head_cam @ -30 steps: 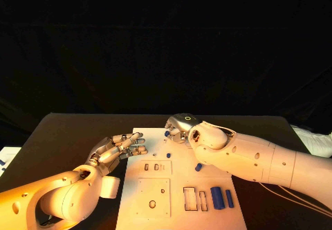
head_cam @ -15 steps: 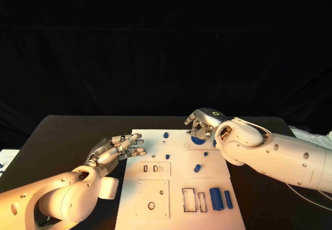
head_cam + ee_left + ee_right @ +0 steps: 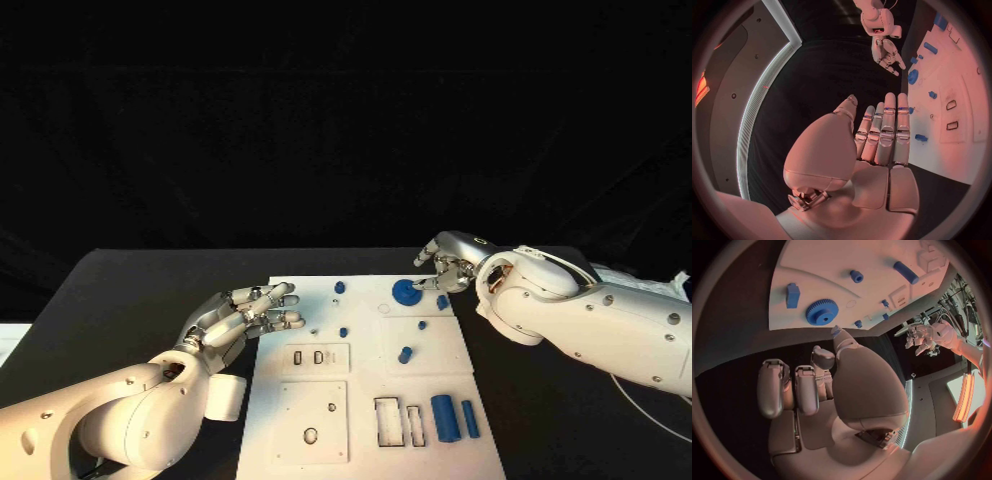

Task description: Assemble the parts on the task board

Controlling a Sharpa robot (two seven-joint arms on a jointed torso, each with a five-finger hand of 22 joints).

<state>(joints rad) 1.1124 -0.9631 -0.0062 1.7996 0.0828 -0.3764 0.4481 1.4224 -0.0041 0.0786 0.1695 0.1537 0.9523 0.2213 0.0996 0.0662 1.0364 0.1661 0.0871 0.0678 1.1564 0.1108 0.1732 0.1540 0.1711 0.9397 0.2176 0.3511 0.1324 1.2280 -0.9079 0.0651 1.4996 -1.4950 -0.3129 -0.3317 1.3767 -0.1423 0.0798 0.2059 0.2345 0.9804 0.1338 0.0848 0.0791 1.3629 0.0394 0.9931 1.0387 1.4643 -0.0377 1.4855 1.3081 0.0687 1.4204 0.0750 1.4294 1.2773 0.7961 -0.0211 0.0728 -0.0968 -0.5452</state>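
The white task board lies in the middle of the table. A blue gear lies flat near its far right corner, also seen in the right wrist view as the gear. Small blue pegs are scattered over the far half, and two blue bars lie at the near right. My right hand hovers just right of the gear with fingers curled and thumb close to them, holding nothing. My left hand floats at the board's left edge, fingers stretched out side by side and empty.
A row of empty slots sits beside the blue bars, and two small slots lie near my left hand. The black table surrounds the board. My right forearm crosses the table's right side.
My right hand has swept from the board's far middle to its far right corner, uncovering the blue gear. My left hand has barely moved.
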